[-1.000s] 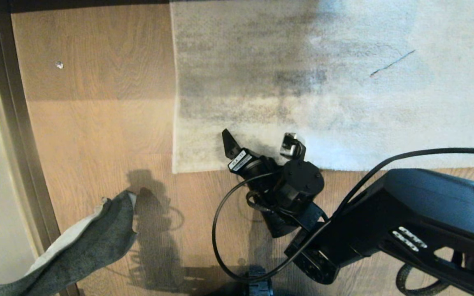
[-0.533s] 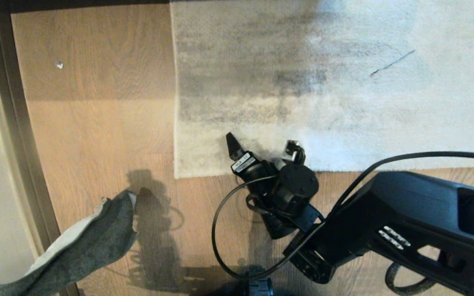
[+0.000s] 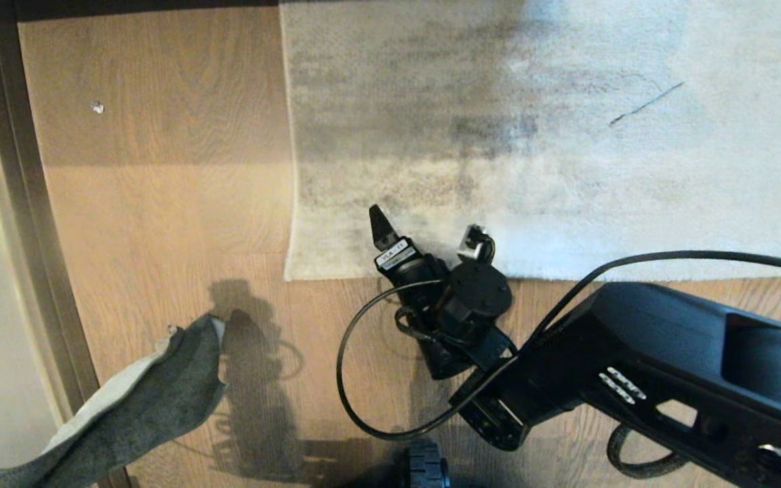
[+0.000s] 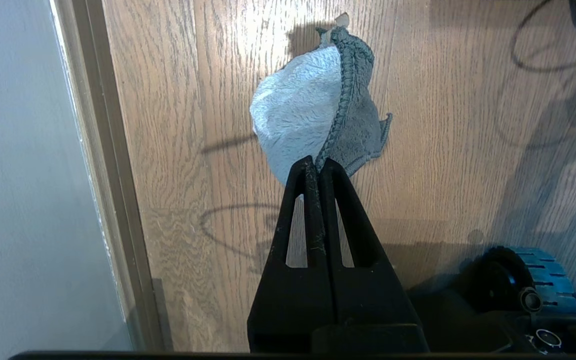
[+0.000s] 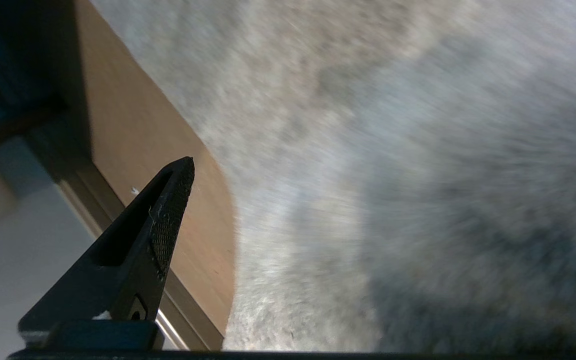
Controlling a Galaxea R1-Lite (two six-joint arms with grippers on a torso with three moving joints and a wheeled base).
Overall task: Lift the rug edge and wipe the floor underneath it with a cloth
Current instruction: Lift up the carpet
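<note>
On wood-plank floor [image 3: 160,203]: rug edge [image 3: 431,274] flat, right hand [image 3: 424,237] wide above; left hand [image 4: 318,167] pinching cloth [image 4: 313,110].

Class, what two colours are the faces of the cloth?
The cloth: dark grey and off-white, clearest in the left wrist view.

Matte black right arm [image 3: 668,359], looping black cable [image 3: 356,379], white label near tapered pincer [image 3: 424,234] fingers.
</note>
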